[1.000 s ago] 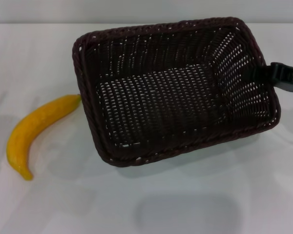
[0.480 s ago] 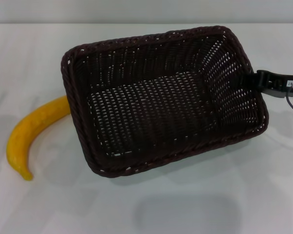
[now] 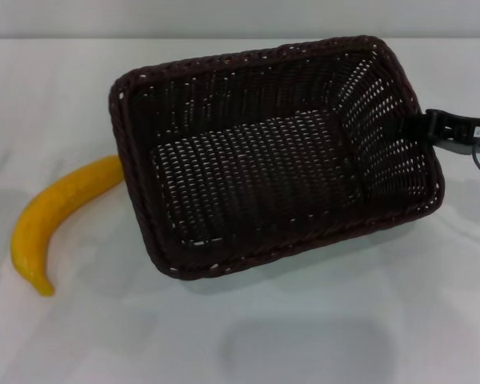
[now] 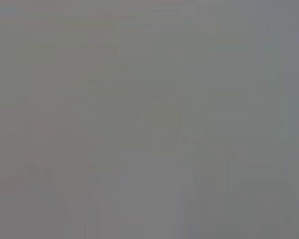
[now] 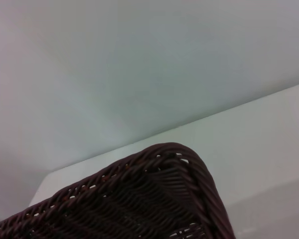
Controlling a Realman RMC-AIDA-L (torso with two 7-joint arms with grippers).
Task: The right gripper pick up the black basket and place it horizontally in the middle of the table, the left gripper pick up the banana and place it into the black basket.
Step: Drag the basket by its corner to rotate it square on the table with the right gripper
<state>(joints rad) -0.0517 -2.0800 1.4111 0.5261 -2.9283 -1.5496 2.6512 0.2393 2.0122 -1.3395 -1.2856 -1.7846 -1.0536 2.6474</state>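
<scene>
The black basket [image 3: 276, 156] hangs tilted above the white table [image 3: 304, 336], its inside showing nothing in it; the right gripper [image 3: 432, 130] has its fingers closed on the rim of the basket's right short side; the banana [image 3: 52, 216] lies on the table at the left, its upper end hidden behind the basket's left rim; the left gripper is out of sight.

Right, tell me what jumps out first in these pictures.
The black basket dominates the middle of the white table, sitting askew and empty, with the right gripper clamped on its right-hand rim. Beside its left end lies the yellow banana, its upper tip hidden behind the basket's left rim.
</scene>
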